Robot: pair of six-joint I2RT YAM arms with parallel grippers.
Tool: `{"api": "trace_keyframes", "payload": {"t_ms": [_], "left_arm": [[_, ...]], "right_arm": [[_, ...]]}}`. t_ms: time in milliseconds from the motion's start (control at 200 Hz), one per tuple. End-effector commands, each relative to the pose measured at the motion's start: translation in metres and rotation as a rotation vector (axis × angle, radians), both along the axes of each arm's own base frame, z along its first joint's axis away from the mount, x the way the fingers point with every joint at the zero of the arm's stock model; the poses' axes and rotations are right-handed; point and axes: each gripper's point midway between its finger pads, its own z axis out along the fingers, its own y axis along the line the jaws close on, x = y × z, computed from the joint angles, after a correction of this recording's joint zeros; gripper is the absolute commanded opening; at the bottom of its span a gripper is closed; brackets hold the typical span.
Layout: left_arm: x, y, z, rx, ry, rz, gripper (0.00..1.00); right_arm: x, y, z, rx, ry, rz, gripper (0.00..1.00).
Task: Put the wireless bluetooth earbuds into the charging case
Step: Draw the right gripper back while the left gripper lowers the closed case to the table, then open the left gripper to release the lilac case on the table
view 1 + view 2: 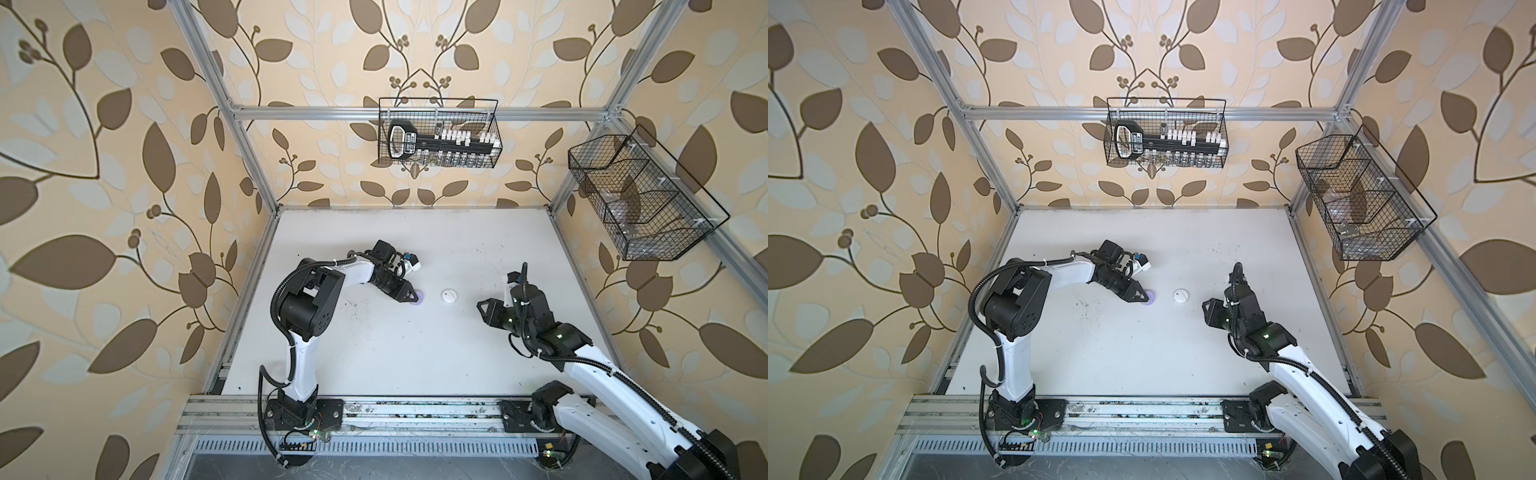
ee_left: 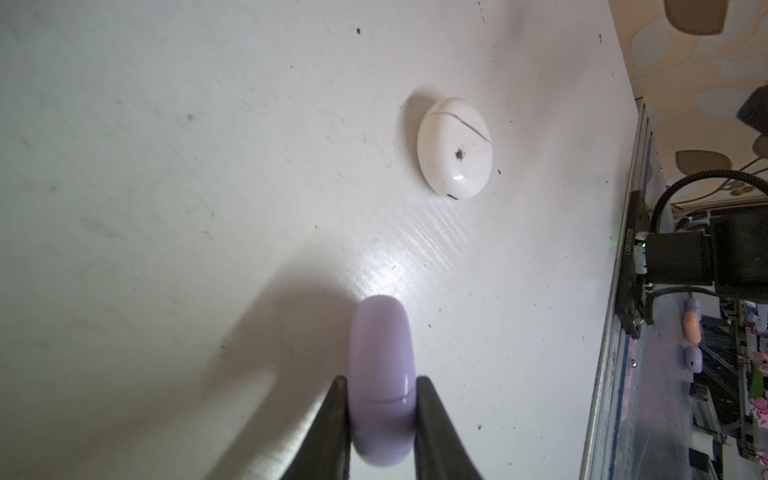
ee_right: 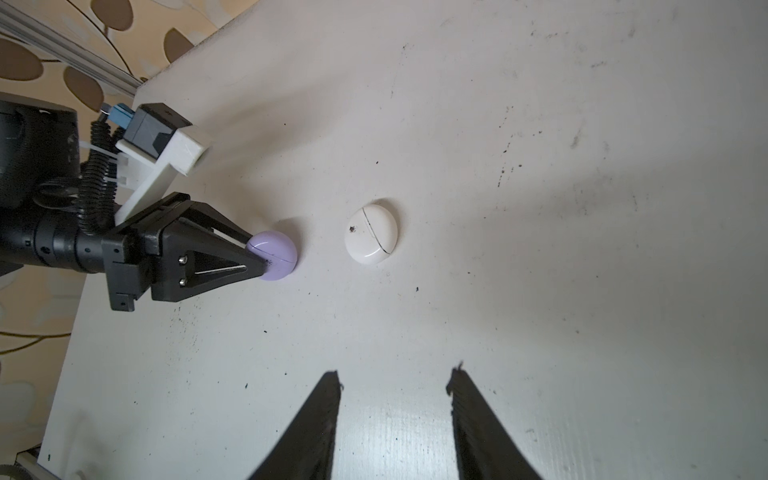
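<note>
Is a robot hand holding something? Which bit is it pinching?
The left gripper pinches the closed purple case by its two flat sides, near one edge. The right gripper is open and holds nothing.

- Left arm (image 1: 305, 365) and right arm (image 1: 590, 370): white links, black joints.
- Black ribbed cables (image 1: 273, 307) run along both.
- Black triangular jaws, with silver screws (image 3: 183, 259) on the side.
- Green lights (image 1: 1264, 333) on right arm.
</note>
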Motion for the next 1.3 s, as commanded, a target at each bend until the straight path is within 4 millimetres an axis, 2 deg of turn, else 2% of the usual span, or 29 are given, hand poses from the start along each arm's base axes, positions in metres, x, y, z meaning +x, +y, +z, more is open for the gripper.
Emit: {"api": "trace_keyframes", "payload": {"t_ms": [0, 290, 325, 350, 405, 805, 930, 1105, 1235, 1295], "left_arm": [[0.003, 0.000, 0.008, -0.027, 0.013, 0.003, 0.29], [0.009, 0.005, 0.003, 0.007, 0.015, 0.031, 0.37], [0.010, 0.006, 0.003, 0.009, 0.011, 0.034, 0.40], [0.010, 0.006, 0.002, 0.010, 0.012, 0.034, 0.47], [0.011, 0.007, 0.003, 0.012, 0.007, 0.037, 0.49], [0.023, 0.023, 0.004, 0.083, -0.060, 0.074, 0.51], [0.033, 0.037, 0.019, 0.085, -0.107, 0.108, 0.52], [0.051, 0.064, 0.050, 0.073, -0.194, 0.186, 0.54], [0.063, 0.090, 0.076, 0.050, -0.264, 0.259, 0.57], [0.067, 0.102, 0.087, 0.040, -0.296, 0.290, 0.57]], "right_arm": [[-0.005, -0.003, -0.007, -0.015, 0.017, 0.008, 0.45], [-0.006, -0.006, -0.007, -0.018, 0.013, -0.003, 0.45], [-0.006, -0.007, -0.007, -0.018, 0.015, -0.005, 0.45], [-0.006, -0.007, -0.007, -0.017, 0.013, -0.003, 0.45], [-0.006, -0.008, -0.006, -0.019, 0.012, -0.005, 0.45], [-0.002, -0.024, 0.000, -0.043, -0.002, -0.040, 0.45], [0.004, -0.038, 0.007, -0.065, -0.011, -0.075, 0.46], [0.018, -0.059, 0.019, -0.061, -0.026, -0.117, 0.48], [0.030, -0.075, 0.028, -0.060, -0.040, -0.145, 0.59], [0.035, -0.081, 0.032, -0.048, -0.051, -0.153, 0.61]]}}
